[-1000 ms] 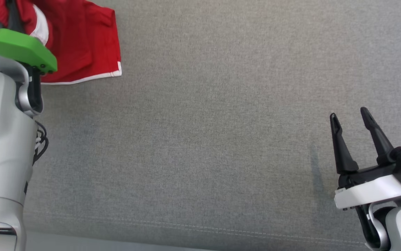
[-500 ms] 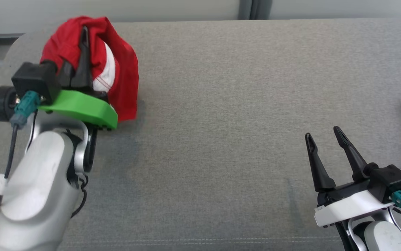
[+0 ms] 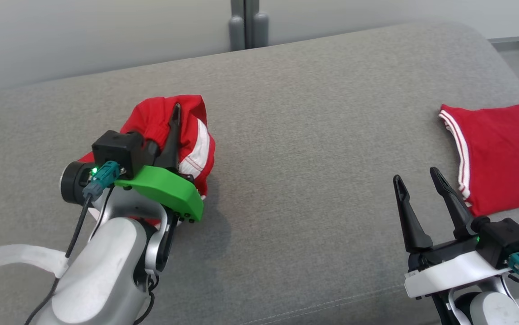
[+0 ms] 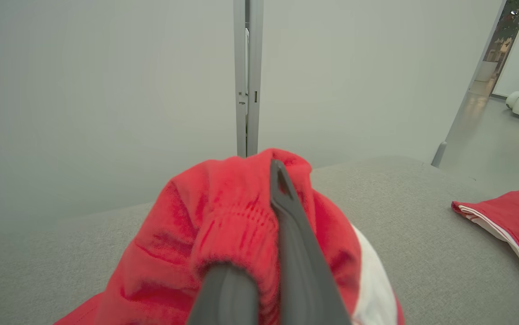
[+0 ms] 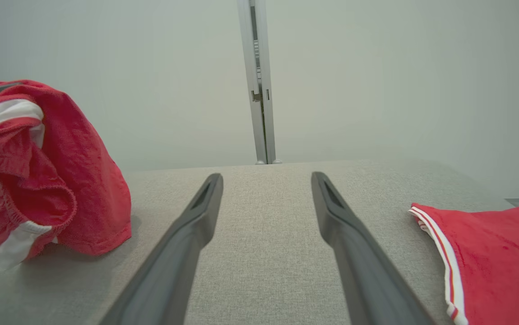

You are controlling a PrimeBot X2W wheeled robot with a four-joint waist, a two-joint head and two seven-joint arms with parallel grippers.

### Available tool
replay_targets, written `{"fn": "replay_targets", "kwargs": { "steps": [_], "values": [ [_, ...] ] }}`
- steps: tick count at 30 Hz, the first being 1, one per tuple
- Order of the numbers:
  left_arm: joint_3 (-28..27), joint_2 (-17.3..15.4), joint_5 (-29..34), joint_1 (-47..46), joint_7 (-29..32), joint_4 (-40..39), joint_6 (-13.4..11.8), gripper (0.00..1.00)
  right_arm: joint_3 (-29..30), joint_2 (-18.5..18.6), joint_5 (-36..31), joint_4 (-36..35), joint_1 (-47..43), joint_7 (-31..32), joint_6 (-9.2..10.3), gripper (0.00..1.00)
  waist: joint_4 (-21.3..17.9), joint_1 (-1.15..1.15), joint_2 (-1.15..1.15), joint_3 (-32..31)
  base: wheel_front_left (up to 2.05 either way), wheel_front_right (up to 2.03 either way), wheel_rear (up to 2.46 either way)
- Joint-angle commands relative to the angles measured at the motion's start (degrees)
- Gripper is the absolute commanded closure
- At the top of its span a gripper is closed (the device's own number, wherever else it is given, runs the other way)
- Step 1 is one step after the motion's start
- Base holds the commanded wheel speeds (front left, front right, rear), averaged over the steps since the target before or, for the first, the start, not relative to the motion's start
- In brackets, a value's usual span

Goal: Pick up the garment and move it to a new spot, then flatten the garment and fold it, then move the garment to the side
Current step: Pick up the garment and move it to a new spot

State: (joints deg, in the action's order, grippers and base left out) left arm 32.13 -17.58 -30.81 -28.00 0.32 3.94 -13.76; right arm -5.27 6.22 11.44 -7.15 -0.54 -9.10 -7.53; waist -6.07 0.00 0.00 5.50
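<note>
Left gripper is clamped tight on the garment, fingers closed through a bunch of red cloth up near the waistband. The head camera has swung round since half a second ago, so the whole scene sits differently: the grip itself is unchanged, same bundle, same closed fingers. A full second back the cloth showed a flat hem on the surface; now it is a rumpled lump draped over and around the fingers.

Look at it: bright red, a gathered elastic band, broad white panels with stitching showing on the side nearer the middle of the tabletop. It hangs over the left part of the grey fabric tabletop, and from the right wrist view its lower edge is down at the surface, though whether it touches I cannot tell.

Right gripper stands wide open as before, holding nothing, well above the near right of the tabletop. Just beyond it lies a second red piece with white stripes along its edge, flat, more of it in view now that the camera has turned.
</note>
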Motion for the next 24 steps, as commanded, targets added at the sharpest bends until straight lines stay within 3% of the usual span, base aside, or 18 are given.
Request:
{"fn": "replay_targets", "kwargs": {
  "steps": [1, 11, 18, 24],
  "values": [
    [0.38, 0.86, -0.55, -0.99, -0.22, 1.40, 0.62, 1.00, 0.04, -0.13, 0.52, -0.37, 0.12, -0.24, 0.09, 0.00, -6.42, 0.00, 0.00, 0.20, 0.00, 0.00, 0.00],
    [5.68, 8.32, -1.02, -7.09, -0.58, 15.18, 5.87, 1.00, -0.92, -1.18, 2.70, 1.28, 1.94, -2.31, 0.09, 0.00, -16.13, 0.00, 0.00, 6.42, 0.00, 0.00, 0.00],
    [9.82, 12.09, -1.73, -11.61, 0.64, 28.21, 11.21, 1.00, -1.09, -1.88, 3.71, 3.25, 3.87, -4.23, 0.09, 0.00, -18.25, 0.00, 0.00, 10.59, 0.00, 0.00, 0.00],
    [11.87, 14.07, -3.15, -14.80, -1.70, 36.63, 14.53, 1.00, -0.98, -2.25, 3.85, 4.96, 5.13, -5.15, 0.09, 0.00, -17.66, 0.00, 0.00, 12.02, 0.00, 0.00, 0.00]
  ]
}}
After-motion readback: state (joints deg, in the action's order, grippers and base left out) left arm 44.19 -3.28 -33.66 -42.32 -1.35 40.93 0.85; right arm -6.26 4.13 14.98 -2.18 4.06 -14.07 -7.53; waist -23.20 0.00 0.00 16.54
